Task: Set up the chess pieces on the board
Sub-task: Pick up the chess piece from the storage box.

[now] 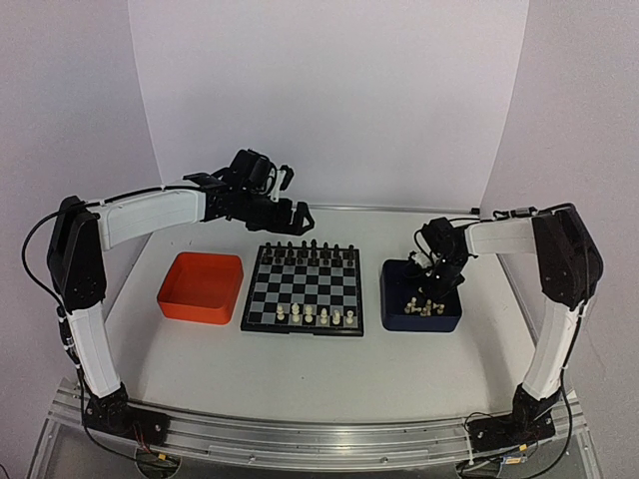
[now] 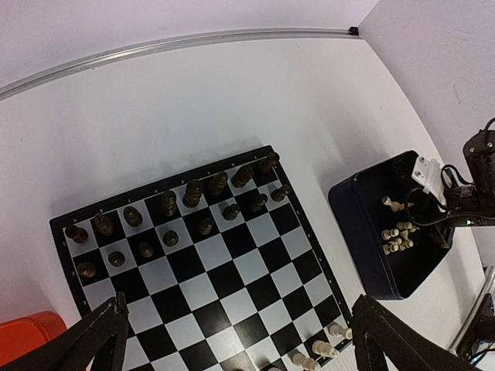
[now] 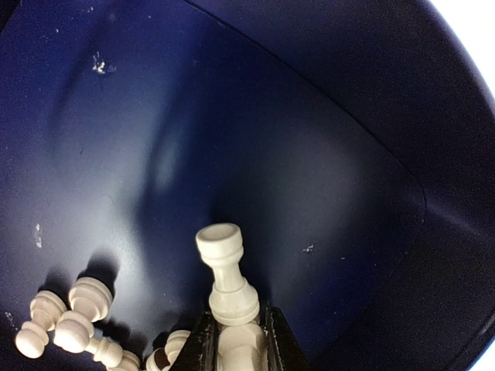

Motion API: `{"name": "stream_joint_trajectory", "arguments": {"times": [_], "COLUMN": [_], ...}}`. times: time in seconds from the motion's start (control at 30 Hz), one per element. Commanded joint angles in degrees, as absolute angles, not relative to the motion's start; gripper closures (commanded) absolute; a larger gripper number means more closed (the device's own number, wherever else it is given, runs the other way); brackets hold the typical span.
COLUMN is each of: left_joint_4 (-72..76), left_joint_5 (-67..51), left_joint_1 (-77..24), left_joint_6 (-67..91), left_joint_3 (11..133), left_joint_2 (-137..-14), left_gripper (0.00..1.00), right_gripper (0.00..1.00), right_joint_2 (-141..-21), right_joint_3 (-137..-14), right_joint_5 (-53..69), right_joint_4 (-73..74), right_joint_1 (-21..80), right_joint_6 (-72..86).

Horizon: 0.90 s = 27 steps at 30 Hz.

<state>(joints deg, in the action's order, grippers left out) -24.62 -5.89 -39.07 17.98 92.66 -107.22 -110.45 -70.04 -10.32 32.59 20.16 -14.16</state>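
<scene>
My right claw (image 3: 236,344) pinches one cream piece (image 3: 225,282) inside the dark blue tray (image 3: 325,154), more chess pieces (image 3: 73,318) heaped beside it, others at the near edge of the board (image 1: 303,287). My left claw (image 2: 240,309) gapes wide.

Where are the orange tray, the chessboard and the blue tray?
Orange tray (image 1: 195,309): top view, on its near wall.
Chessboard (image 1: 303,285): top view, on the bare middle squares.
Blue tray (image 1: 414,322): top view, on its near wall.
</scene>
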Motion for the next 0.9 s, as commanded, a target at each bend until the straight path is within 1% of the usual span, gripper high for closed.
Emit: {"name": "stream_joint_trajectory", "arguments": {"times": [0.0,0.3,0.63,0.87], "left_joint_4": [-25.66,-25.58,-25.84,-25.85], "left_joint_5": [-6.53,-6.76,-7.40,-7.82], "left_joint_1": [-39.03,-39.02,-39.02,-39.02], "left_joint_6": [17.49,17.50,17.65,18.23], "left_joint_3": [95.45,95.10,95.37,95.32], "left_joint_2": [-106.90,-106.42,-106.33,-106.34], "left_gripper": [0.00,0.00,0.00,0.00], "right_gripper": [0.82,0.83,0.86,0.93], "right_joint_2": [-108.30,-106.37,-106.61,-105.58], "right_joint_3": [-68.57,-66.25,-64.44,-63.10], "right_joint_5": [-10.96,-11.75,-11.52,-11.13], "right_joint_4": [30.44,26.55,22.49,19.97], "right_joint_1": [20.08,20.05,20.12,20.10], "right_joint_6": [-12.19,-11.87,-11.75,-12.51]}}
